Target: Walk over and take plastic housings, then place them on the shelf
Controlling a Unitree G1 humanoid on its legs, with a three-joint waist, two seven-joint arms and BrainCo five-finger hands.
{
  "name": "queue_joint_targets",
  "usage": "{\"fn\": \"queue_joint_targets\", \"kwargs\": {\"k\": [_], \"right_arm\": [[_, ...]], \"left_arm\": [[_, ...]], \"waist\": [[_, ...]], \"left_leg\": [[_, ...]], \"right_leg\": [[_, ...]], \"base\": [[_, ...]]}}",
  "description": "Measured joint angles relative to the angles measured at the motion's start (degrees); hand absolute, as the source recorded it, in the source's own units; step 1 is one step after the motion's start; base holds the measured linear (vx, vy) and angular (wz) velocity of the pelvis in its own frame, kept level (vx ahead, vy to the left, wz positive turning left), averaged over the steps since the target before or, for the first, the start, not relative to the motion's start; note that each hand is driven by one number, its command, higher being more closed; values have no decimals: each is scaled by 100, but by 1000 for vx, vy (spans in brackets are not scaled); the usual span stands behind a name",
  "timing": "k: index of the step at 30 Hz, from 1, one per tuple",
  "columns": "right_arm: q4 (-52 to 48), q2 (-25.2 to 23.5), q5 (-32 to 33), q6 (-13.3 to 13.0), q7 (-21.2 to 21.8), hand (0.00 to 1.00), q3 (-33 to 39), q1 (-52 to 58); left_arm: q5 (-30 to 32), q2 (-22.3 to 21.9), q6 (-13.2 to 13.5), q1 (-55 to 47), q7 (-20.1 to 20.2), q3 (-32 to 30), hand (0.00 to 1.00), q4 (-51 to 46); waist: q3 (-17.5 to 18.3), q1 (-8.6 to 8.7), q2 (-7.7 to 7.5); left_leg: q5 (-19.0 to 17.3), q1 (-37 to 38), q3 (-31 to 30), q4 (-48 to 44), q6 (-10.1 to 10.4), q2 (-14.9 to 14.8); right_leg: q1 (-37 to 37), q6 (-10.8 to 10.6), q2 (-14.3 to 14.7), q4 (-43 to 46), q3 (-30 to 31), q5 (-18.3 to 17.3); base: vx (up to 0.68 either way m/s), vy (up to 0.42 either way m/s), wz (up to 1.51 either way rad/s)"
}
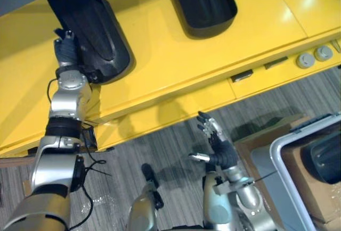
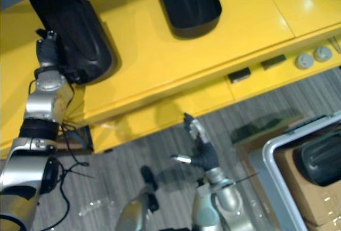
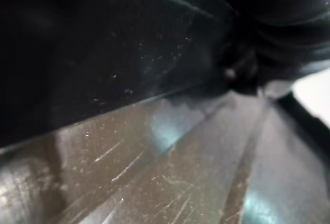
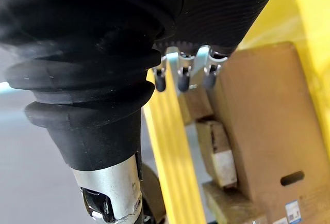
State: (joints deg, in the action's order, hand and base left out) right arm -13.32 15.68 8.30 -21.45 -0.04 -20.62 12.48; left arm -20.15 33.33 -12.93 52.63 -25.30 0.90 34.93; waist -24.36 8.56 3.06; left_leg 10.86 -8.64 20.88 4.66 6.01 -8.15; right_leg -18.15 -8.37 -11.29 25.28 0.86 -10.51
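Note:
Two black plastic housings lie on the yellow shelf top (image 1: 176, 66). One housing (image 1: 90, 23) is at the left, the other (image 1: 202, 2) at the back middle. My left hand (image 1: 66, 52) holds the near left side of the left housing, whose dark surface (image 3: 103, 53) shows very close in the left wrist view. My right hand (image 1: 218, 146) is held up over the grey floor in front of the shelf. It is open with straight fingers (image 4: 180, 79) and holds nothing.
A grey-rimmed bin (image 1: 282, 172) stands on the floor at the lower right, with another black housing (image 1: 322, 156) on cardboard inside. Two round grey knobs (image 1: 314, 56) sit on the shelf's front edge at the right. A cardboard box (image 4: 258, 131) stands near my right hand.

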Motion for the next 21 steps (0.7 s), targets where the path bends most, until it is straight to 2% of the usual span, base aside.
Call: {"fn": "queue_joint_targets", "kwargs": {"k": [5,13,19,21], "right_arm": [[-21,65,2,0,1,0,-24,12],[-209,93,56,-2,-16,0,-116,30],[-208,92,167,0,-137,0,-152,91],[-208,91,169,0,-150,0,-192,97]], "left_arm": [[-4,10,-189,99,192,25,0,49],[-225,5,-172,164,161,56,0,87],[-483,-2,-125,274,-230,240,0,232],[-709,-7,19,276,-560,238,0,258]], "waist": [[0,-6,0],[0,24,-1],[7,77,-15],[7,112,-17]], "left_leg": [[-34,50,76,4,-18,43],[-73,48,162,26,-41,117],[-109,83,176,26,-44,121],[-113,77,192,25,-53,126]], "right_leg": [[2,-26,-44,-1,68,15],[46,-122,-166,-108,89,75],[222,-186,-175,-355,77,161],[228,-196,-178,-403,86,196]], "base": [[10,-10,-5],[15,-6,2],[13,-3,2],[0,0,0]]}}
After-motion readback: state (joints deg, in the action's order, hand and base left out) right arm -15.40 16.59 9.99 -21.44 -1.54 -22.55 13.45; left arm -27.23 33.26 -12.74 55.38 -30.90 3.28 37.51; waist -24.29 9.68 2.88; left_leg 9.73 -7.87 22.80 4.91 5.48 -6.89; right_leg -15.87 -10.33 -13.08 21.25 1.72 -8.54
